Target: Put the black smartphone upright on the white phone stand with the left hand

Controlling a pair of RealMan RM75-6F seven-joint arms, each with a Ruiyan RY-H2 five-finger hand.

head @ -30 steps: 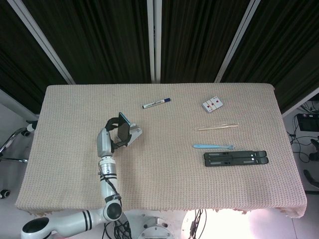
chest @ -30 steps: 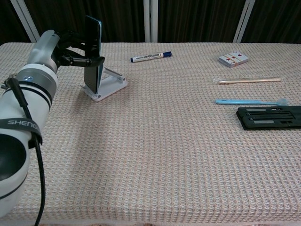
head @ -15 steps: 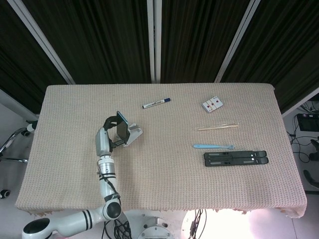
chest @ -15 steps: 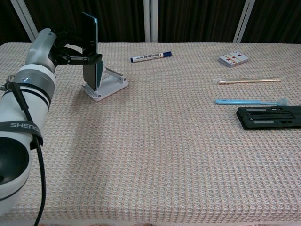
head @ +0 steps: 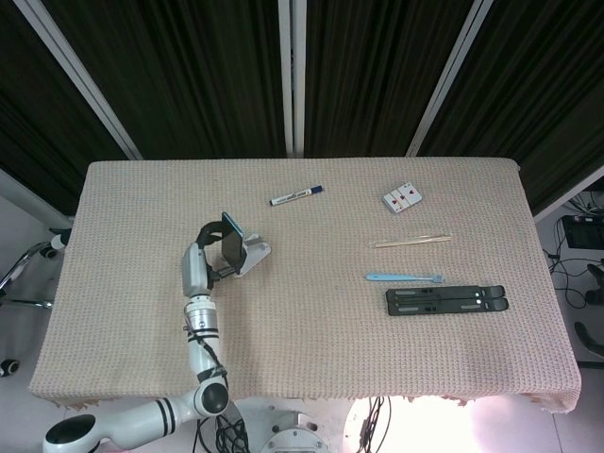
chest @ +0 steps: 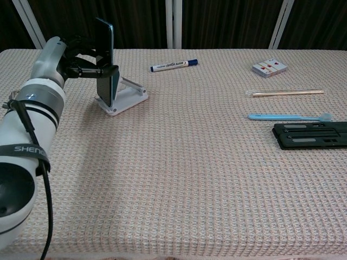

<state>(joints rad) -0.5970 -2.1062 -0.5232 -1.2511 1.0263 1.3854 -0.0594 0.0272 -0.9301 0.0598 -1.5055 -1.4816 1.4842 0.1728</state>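
Right of my left hand (chest: pixel 81 57): white phone stand (chest: pixel 123 97)
Grip: I hold black smartphone (chest: pixel 105 62) clamped, long axis vertical, foot at stand's lip

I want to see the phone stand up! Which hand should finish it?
The left hand: it already holds the black smartphone upright at the white phone stand. No right hand shows.

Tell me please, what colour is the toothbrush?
Light blue toothbrush, clearest in the chest view.

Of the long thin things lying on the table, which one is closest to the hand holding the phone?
The blue-capped marker, lying just beyond the left hand. The wooden stick and the blue toothbrush lie far off on the right.
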